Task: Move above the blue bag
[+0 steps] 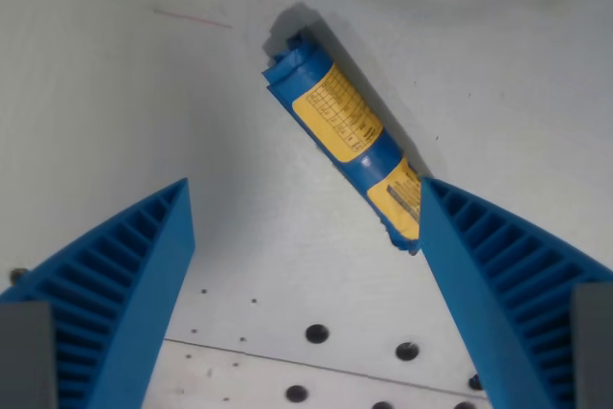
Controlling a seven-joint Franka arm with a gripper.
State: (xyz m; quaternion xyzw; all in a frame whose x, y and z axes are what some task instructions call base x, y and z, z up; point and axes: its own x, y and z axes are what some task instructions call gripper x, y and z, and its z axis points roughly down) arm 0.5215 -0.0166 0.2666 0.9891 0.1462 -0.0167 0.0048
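Observation:
A blue bag (340, 126) with yellow labels lies on the white surface, running diagonally from the upper middle down toward the wrist view's right. My gripper (305, 198) is open, with its two blue ribbed fingers (124, 275) spread wide at the bottom of the view. The bag's lower end is partly hidden behind the finger at the wrist view's right (498, 275). Nothing is held between the fingers.
Thin red lines (192, 18) are drawn on the white surface at the upper left. A plate with several dark holes (316, 334) lies along the bottom edge, between the fingers.

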